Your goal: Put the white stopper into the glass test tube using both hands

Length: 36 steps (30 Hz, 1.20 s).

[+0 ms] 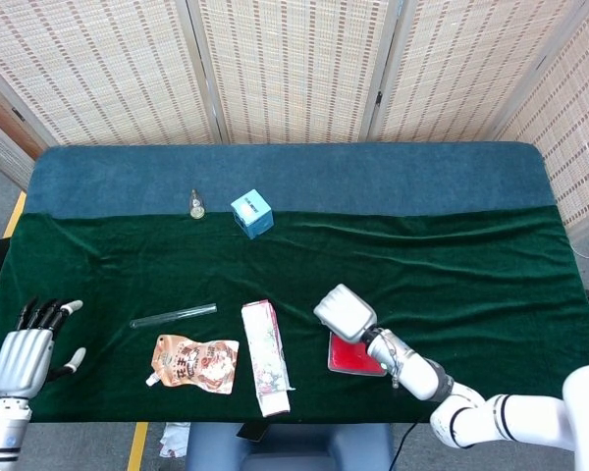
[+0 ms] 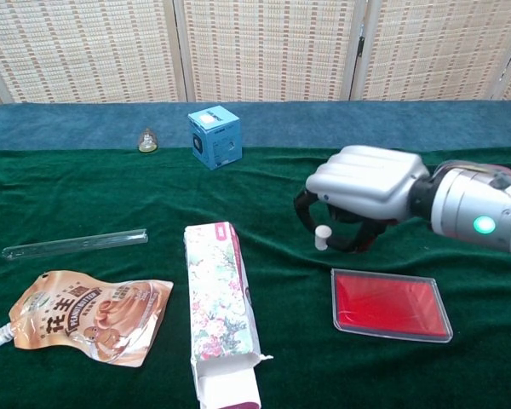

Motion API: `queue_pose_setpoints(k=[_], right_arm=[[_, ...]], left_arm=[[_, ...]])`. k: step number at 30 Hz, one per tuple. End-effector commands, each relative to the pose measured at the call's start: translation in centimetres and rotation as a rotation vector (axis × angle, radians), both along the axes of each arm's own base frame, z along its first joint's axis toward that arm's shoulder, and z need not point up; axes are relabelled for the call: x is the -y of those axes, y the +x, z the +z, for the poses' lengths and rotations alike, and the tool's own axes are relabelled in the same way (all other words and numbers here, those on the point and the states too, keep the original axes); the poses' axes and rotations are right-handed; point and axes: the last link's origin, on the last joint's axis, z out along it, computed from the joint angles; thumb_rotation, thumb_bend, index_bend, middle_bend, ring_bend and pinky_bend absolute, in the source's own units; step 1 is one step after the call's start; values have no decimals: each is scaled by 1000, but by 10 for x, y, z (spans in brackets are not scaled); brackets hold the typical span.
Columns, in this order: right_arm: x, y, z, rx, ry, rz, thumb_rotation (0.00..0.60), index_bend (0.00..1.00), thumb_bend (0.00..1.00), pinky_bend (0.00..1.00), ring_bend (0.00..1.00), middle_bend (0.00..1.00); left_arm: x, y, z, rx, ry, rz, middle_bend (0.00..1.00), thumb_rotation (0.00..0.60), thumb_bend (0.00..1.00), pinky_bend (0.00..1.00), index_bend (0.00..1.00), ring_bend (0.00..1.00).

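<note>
Behind the red tray (image 2: pixel 391 304), our right hand (image 2: pixel 362 198) pinches the white stopper (image 2: pixel 322 237) clear of the counter — we carry it level toward the glass test tube (image 2: pixel 75 243), lying far left, where our released left hand (image 1: pixel 25 355) must steady it.

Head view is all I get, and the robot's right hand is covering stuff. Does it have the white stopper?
Observer: Yes. The chest view shows the right hand pinching the white stopper at its fingertips.
Operator: Is it touching the table?
Observer: It doesn't look like it. It hangs above the green cloth, behind the red tray, and seems to touch neither.
</note>
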Motion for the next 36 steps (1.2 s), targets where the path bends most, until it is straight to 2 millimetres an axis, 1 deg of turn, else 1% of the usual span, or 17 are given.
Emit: queue_pose_setpoints(k=[1,3,4,6,7,8,10,12,15,19,23,29,36], right_arm=[[0,-7,36,70,-68,-44,590,747,628,1000,1000,1000],[0,-15,55,95,-110,-70,589,752,631,1000,1000,1000],[-1,-18,63,102,-126,-82,590,752,632,1000,1000,1000],[-2,-27,80,111,-163,-101,592,753,632,1000,1000,1000],[-3,-30,86,112,-175,-109,592,753,632,1000,1000,1000],[-5,-34,92,111,-185,-117,591,754,632,1000,1000,1000],[-7,-43,102,111,-203,-138,589,754,632,1000,1000,1000],[-8,-51,110,110,-219,-159,588,755,631,1000,1000,1000],[-9,-62,118,115,-235,-188,589,755,632,1000,1000,1000],[-10,-71,123,117,-239,-212,591,755,631,1000,1000,1000],[-11,-77,123,119,-233,-222,589,755,632,1000,1000,1000],[-10,-82,121,122,-223,-237,589,755,632,1000,1000,1000],[-10,-86,120,129,-214,-250,590,755,632,1000,1000,1000]], left_arm=[[-23,10,-3,-8,-9,-56,274,600,344,99,283,238],[-39,16,-9,-22,-31,-82,349,600,344,192,325,331],[-45,18,-12,-30,-42,-90,370,600,343,219,335,353],[-59,23,-22,-43,-82,-96,451,600,342,364,365,434],[-65,25,-27,-47,-98,-98,468,600,341,415,371,453],[-70,27,-32,-51,-117,-97,492,600,337,497,381,485],[-81,31,-44,-62,-160,-91,528,600,327,584,389,528],[-89,36,-57,-74,-194,-86,575,600,314,651,391,564],[-97,43,-73,-94,-237,-79,636,600,291,710,392,611],[-103,52,-92,-108,-275,-74,678,600,284,739,392,640],[-104,60,-108,-116,-300,-71,708,600,284,755,398,660],[-106,66,-123,-122,-319,-59,745,600,284,780,425,692],[-110,61,-136,-157,-321,-13,771,600,283,829,431,729]])
